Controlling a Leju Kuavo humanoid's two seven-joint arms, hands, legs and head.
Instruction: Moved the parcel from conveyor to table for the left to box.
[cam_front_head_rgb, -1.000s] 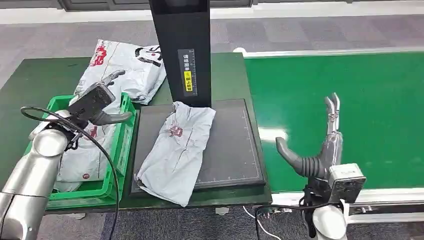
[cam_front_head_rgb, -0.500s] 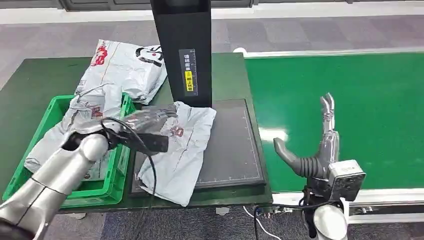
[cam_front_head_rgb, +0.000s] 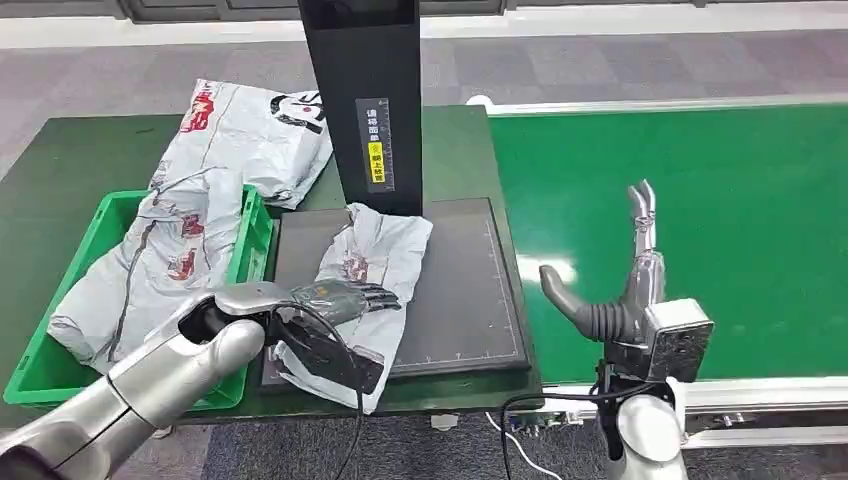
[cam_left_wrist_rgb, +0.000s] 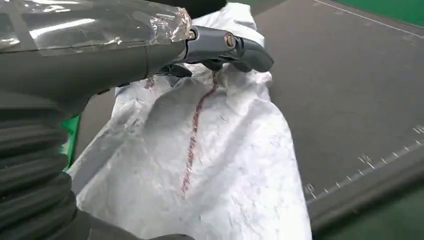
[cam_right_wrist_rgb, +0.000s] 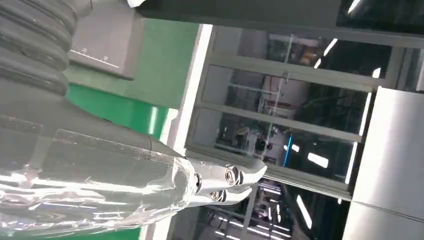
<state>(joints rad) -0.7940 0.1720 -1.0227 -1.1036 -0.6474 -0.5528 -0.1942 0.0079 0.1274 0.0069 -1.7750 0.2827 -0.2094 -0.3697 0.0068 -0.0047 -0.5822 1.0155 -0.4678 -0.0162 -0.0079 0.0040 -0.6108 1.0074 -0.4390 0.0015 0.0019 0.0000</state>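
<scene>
A crumpled grey parcel (cam_front_head_rgb: 377, 248) with a red mark lies on the black plate (cam_front_head_rgb: 460, 290) at the table's middle. My left hand (cam_front_head_rgb: 335, 300) reaches across the parcel's near half, fingers stretched out over it and apart, gripping nothing. In the left wrist view the thumb (cam_left_wrist_rgb: 220, 42) hangs just above the parcel (cam_left_wrist_rgb: 215, 165); I cannot tell whether it touches. My right hand (cam_front_head_rgb: 630, 290) stands upright over the near edge of the green conveyor (cam_front_head_rgb: 740, 200), fingers straight, thumb out, empty. The right wrist view shows that hand (cam_right_wrist_rgb: 100, 185) with nothing in it.
A green crate (cam_front_head_rgb: 35, 375) at the left holds a large grey parcel (cam_front_head_rgb: 165, 255) draped over its rim. Another printed parcel (cam_front_head_rgb: 255, 125) lies behind it on the dark green table. A tall black post (cam_front_head_rgb: 365, 100) rises at the back of the plate.
My left arm has swung from above the crate rightward and down, and its hand is now over the parcel on the plate. The right hand has barely shifted.
</scene>
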